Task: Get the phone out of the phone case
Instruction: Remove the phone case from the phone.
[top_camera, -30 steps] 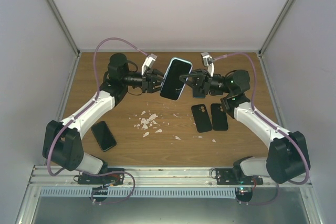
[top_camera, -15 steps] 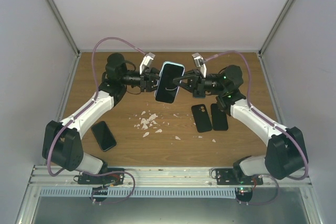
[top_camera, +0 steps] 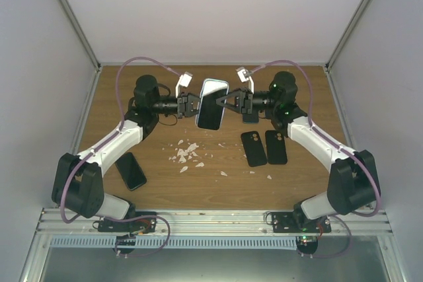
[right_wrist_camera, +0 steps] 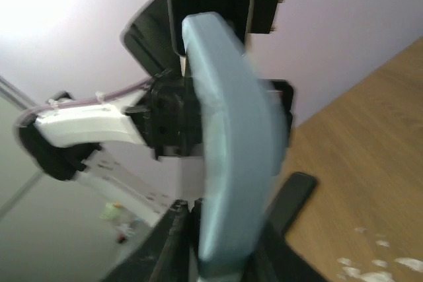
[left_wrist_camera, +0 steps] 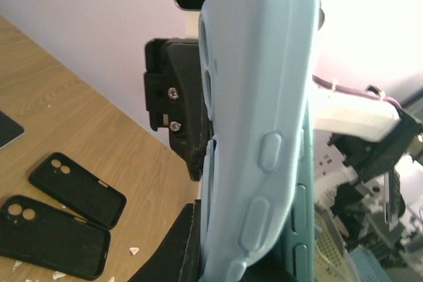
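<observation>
I have left claw (top_camera: 193,105) and right claw (top_camera: 225,102) both pinching the phone case (top_camera: 213,86), phone (top_camera: 210,110) inside; black case (top_camera: 253,148) and second case (top_camera: 275,146) lie beneath the right claw.

A brown wood-grain tabletop (top_camera: 158,189) fills the floor of a boxed-in booth. Plain pale panels close it in: a back wall (top_camera: 211,11), a left wall (top_camera: 33,97) and a right wall (top_camera: 390,84), joined by slanting aluminium struts (top_camera: 73,18). A slotted aluminium rail (top_camera: 218,219) runs along the table's near edge, with a grey metal ledge (top_camera: 211,265) below it. The light is soft and even. From low down the walls look lilac, with a bright white glare (left_wrist_camera: 370,18) washing out one patch.
</observation>
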You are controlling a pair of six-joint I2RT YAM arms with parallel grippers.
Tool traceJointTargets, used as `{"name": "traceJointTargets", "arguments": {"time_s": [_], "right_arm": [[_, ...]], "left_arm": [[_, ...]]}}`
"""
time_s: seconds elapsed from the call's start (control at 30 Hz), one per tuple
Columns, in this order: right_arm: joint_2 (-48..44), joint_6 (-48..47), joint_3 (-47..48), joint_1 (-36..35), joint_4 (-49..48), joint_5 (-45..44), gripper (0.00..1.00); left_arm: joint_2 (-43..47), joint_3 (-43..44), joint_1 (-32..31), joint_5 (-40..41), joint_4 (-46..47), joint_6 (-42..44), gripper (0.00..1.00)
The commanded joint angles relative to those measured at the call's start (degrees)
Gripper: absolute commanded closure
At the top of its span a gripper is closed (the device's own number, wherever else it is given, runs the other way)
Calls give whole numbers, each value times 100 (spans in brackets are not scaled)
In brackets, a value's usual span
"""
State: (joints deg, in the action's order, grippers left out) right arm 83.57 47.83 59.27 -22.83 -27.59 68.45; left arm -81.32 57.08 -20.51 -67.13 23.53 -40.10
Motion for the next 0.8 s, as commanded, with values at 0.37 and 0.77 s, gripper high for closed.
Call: {"name": "traceJointTargets", "arguments": {"time_s": [0.37,0.77], "right_arm": [[-368,-3079,578,304,2621,-1652,24],[-647,-5685,388,-430,3617,-3352,21]], "left_arm": [[119,-392,514,1144,260,-1510,100],[-123,-468,705,1369,-63,-2475,100]]}}
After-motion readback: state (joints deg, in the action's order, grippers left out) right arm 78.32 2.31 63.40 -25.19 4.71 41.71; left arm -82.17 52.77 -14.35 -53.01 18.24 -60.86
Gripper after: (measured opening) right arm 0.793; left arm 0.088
